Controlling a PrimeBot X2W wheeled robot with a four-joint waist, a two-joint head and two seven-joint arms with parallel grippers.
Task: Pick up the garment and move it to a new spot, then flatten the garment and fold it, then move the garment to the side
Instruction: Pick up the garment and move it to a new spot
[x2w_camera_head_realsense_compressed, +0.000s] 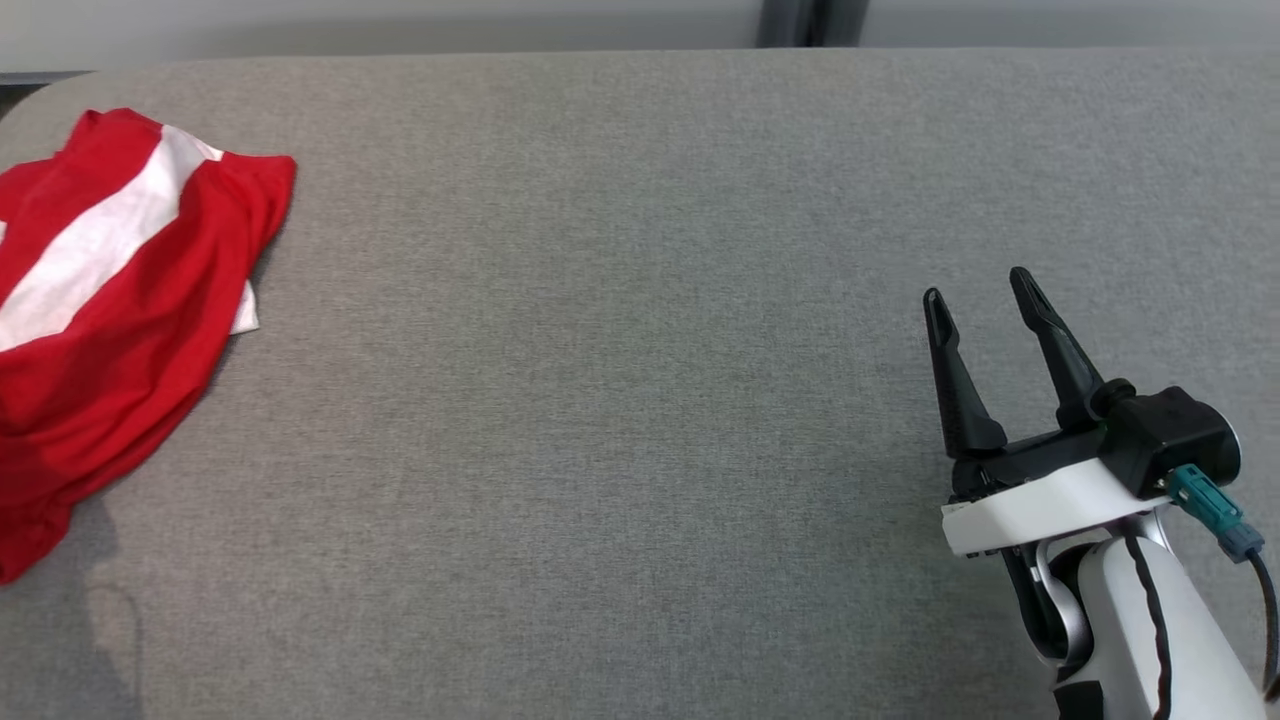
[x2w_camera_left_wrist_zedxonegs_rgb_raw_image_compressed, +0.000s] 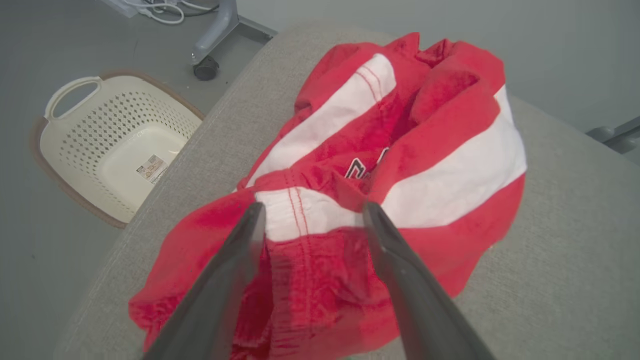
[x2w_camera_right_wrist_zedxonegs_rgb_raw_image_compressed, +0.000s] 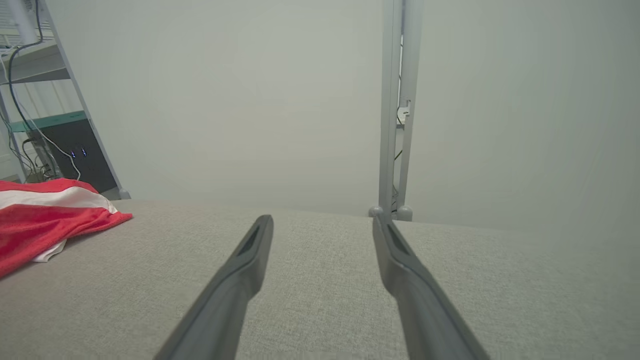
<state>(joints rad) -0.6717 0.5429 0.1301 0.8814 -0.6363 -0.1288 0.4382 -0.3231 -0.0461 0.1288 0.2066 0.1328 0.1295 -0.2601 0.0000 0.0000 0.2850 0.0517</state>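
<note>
The garment is red with white stripes and lies crumpled at the far left of the grey padded table. In the left wrist view my left gripper hovers open just above the garment, fingers spread over a white stripe with nothing between them. My right gripper stands open at the lower right in the head view, far from the cloth. The right wrist view shows my right gripper above bare table, with the garment at the left edge.
A cream plastic laundry basket sits on the floor beside the table's left edge. A metal stand rises behind the table's far edge, and a shelf with cables stands at the back left.
</note>
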